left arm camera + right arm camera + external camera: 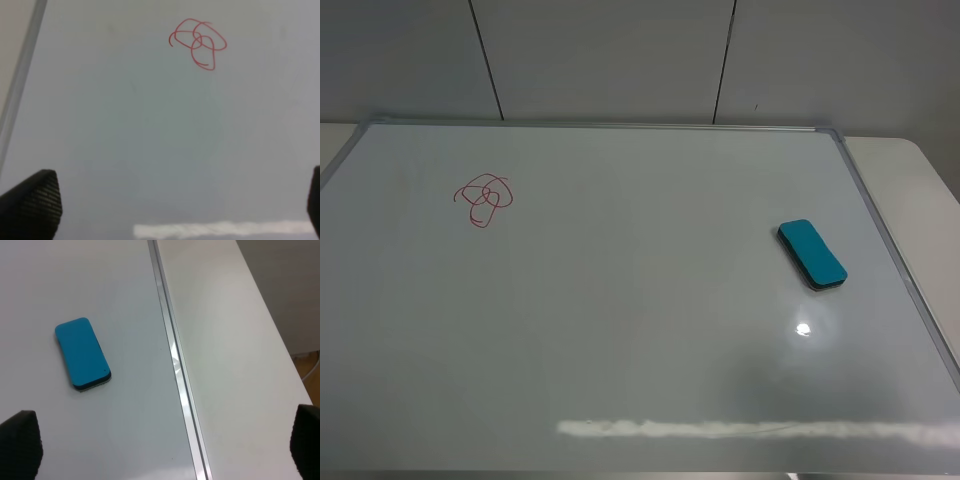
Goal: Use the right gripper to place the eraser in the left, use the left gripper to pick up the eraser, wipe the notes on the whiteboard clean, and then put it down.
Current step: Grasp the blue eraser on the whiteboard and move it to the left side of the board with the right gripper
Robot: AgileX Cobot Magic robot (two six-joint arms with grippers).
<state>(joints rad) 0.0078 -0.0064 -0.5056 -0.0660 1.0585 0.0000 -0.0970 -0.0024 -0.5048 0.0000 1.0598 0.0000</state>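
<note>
Left gripper [180,200]: fingers [30,205] spread wide, nothing between them, held above the whiteboard [640,320]. The notes [198,42], a red scribble of overlapping loops, lie on the board ahead of this gripper, clear of both fingers. The board's silver frame [20,80] runs past off to one side.

Right gripper [162,440]: fingers also spread wide and holding nothing, held over the board's right edge, so that the frame passes between them. The eraser [82,354] lies ahead of this gripper, towards one finger's side. It rests flat on the board, teal face up and dark felt down, near the frame but not touching it. The pale table [225,340] lies beyond the frame. Eraser and notes sit well apart, towards opposite ends of the board.
</note>
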